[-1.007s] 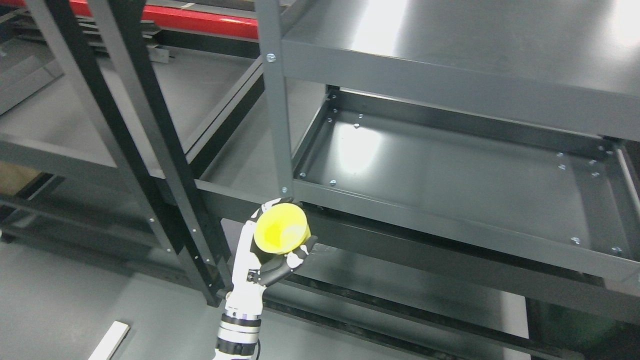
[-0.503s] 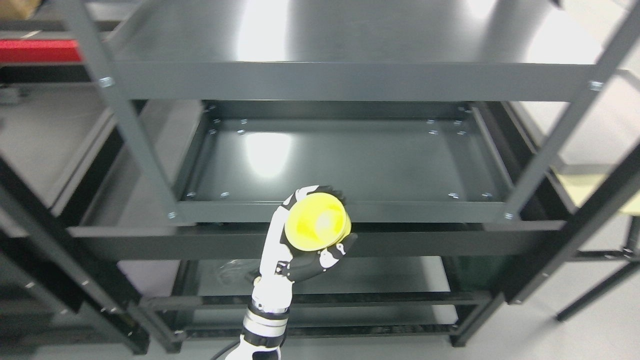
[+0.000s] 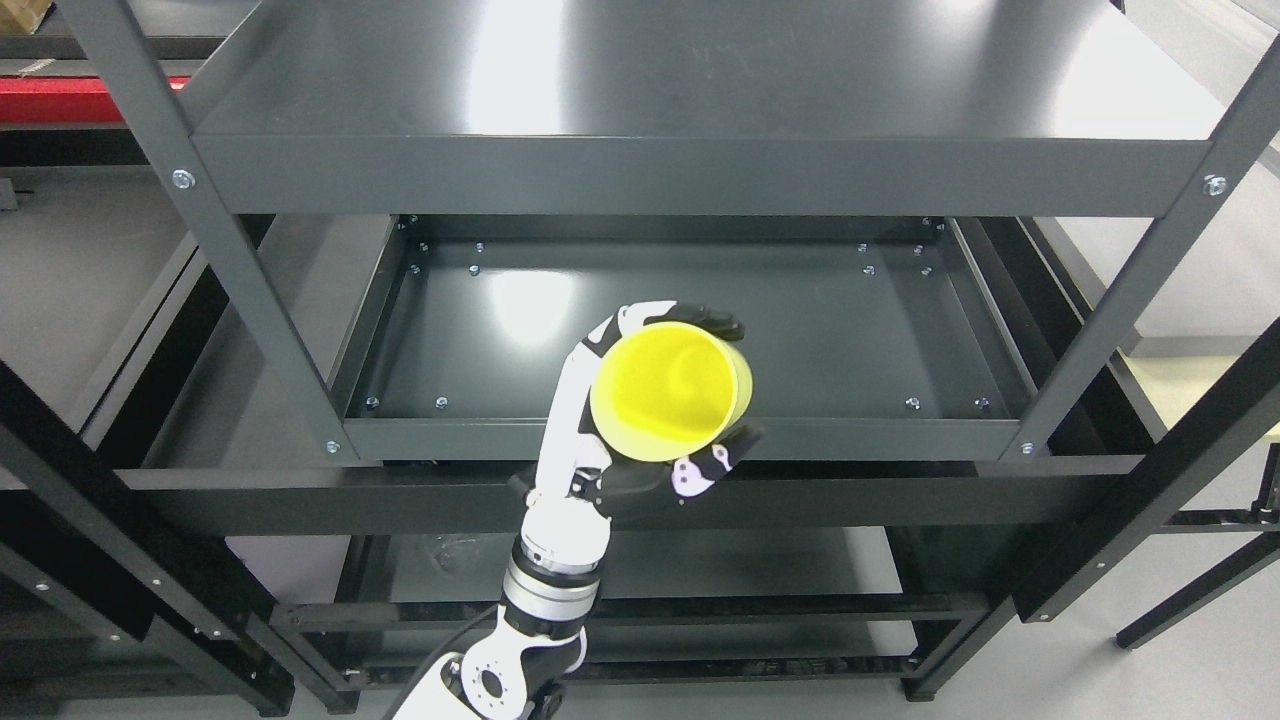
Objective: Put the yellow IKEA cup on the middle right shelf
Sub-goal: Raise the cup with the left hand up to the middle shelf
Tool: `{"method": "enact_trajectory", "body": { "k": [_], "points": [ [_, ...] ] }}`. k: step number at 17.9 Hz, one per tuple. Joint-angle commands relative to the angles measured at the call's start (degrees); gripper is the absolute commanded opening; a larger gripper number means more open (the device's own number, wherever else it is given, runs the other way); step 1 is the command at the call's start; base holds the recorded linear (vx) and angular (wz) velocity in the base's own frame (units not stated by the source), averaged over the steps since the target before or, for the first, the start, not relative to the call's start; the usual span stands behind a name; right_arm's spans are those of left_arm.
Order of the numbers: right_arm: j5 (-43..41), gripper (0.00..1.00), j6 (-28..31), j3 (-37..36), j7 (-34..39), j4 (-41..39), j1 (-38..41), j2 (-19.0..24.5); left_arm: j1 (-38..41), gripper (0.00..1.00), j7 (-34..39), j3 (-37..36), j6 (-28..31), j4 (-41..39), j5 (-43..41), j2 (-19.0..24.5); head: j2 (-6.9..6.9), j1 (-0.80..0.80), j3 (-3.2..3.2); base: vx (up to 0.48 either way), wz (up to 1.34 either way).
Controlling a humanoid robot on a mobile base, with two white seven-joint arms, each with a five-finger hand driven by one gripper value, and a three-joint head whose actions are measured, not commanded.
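The yellow cup lies tilted in my left hand, its open mouth facing the camera. Black fingers curl over its top and the thumb presses from below, so the hand is shut on it. The cup hangs in front of the front rail of the dark grey middle shelf, overlapping the rail's left-centre part. The white arm comes up from the bottom edge, left of the middle. Nothing stands on the shelf surface. My right arm does not show.
The top shelf overhangs the middle one. Slanted corner posts stand at the left and right. A lower shelf sits beneath. Another rack is on the left, a red bar behind it.
The camera has swung so the shelf unit now sits centred. Against the shelf, my left hand has lifted the cup from below the front rail to level with it.
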Motion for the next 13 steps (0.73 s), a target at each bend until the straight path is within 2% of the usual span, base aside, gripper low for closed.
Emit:
{"method": "enact_trajectory", "body": {
  "k": [1, 5, 8, 13],
  "points": [
    [-1.4, 0.99, 0.0, 1.0, 0.0, 0.0, 0.8, -1.0, -6.1, 0.01, -0.1, -4.2, 0.0, -5.5, -0.1, 1.0, 0.0, 0.0, 0.0, 0.042, -0.01],
    [-1.4, 0.99, 0.0, 1.0, 0.0, 0.0, 0.8, -1.0, -11.2, 0.01, -0.1, -6.5, 0.1, -7.0, -0.1, 1.0, 0.0, 0.0, 0.0, 0.034, -0.05],
    [-1.4, 0.99, 0.0, 1.0, 0.0, 0.0, 0.8, -1.0, -17.9, 0.0, 0.0, -6.4, 0.9, -6.9, -0.1, 1.0, 0.0, 0.0, 0.0, 0.039, 0.0],
    [-1.4, 0.99, 0.0, 1.0, 0.0, 0.0, 0.8, -1.0, -26.4, 0.0, 1.5, -4.7, 6.8, -6.6, 0.2, 1.0, -0.01, 0.0, 0.0, 0.023, -0.03]
  ]
}}
